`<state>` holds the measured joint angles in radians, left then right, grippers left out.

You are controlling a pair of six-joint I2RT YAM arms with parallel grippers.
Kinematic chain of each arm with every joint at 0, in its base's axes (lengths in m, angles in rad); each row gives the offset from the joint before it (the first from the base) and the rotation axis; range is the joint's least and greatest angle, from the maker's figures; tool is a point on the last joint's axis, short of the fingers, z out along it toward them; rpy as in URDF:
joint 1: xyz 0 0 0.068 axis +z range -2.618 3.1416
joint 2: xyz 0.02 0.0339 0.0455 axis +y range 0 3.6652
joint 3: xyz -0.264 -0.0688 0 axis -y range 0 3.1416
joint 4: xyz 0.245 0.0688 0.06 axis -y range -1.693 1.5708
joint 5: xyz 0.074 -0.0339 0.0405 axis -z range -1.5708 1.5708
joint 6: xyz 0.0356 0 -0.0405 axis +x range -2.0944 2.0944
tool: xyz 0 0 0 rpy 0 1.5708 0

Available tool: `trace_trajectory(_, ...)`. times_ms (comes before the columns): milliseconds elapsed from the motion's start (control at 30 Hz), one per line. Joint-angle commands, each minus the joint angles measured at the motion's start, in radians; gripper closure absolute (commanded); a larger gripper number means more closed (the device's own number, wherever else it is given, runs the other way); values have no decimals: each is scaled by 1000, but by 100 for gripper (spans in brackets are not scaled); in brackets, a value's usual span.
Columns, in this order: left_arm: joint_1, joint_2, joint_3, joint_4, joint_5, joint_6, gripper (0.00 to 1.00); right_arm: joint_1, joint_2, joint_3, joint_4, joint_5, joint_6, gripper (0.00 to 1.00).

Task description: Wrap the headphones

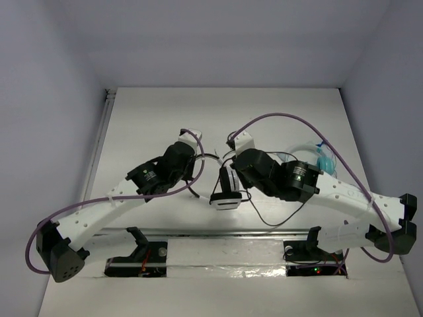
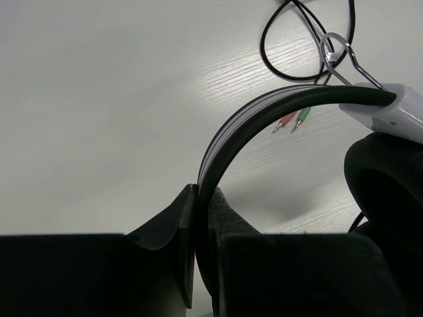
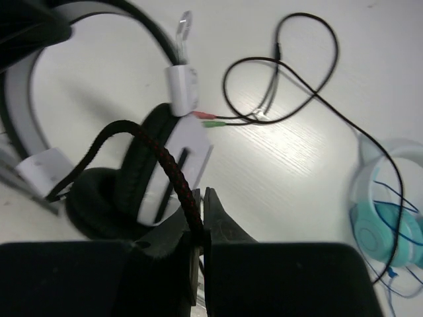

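The black-and-white headphones (image 1: 225,190) lie at the table's middle between both arms. My left gripper (image 2: 201,191) is shut on their thin black headband (image 2: 251,115), which arcs up to a white slider and a black earcup (image 2: 386,178). My right gripper (image 3: 201,195) is shut on the thick braided part of the cable (image 3: 162,158), right over an earcup (image 3: 119,191). The thin black cable (image 3: 310,86) loops loosely across the table and ends in red and green plugs (image 3: 211,119). From above, the left gripper (image 1: 195,158) and right gripper (image 1: 232,165) flank the headband.
Teal headphones (image 1: 317,158) with a blue cable lie to the right, behind the right arm, also in the right wrist view as teal headphones (image 3: 386,224). A loop of black cable (image 1: 271,221) trails toward the near edge. White walls enclose the table.
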<state>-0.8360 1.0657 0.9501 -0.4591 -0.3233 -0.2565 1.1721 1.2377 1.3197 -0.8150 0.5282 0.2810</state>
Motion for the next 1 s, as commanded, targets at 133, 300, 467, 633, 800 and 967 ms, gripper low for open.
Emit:
trace_trajectory(133,8,-49,4,56,79,34,100,-63,40,16,-1,216,6,94)
trace_trajectory(300,44,-102,-5,94,174,31,100,-98,63,-28,86,246,29,69)
trace_trajectory(467,101,-133,12,103,262,33,100,-183,17,-124,218,210,86,56)
trace_trajectory(633,158,-171,42,115,355,34,100,-276,-89,-275,476,-18,96,54)
trace_trajectory(800,208,-185,64,129,432,20,100,-400,-182,-523,963,-382,107,53)
trace_trajectory(967,247,-173,102,142,528,-12,100,-434,-129,-700,1272,-555,175,50)
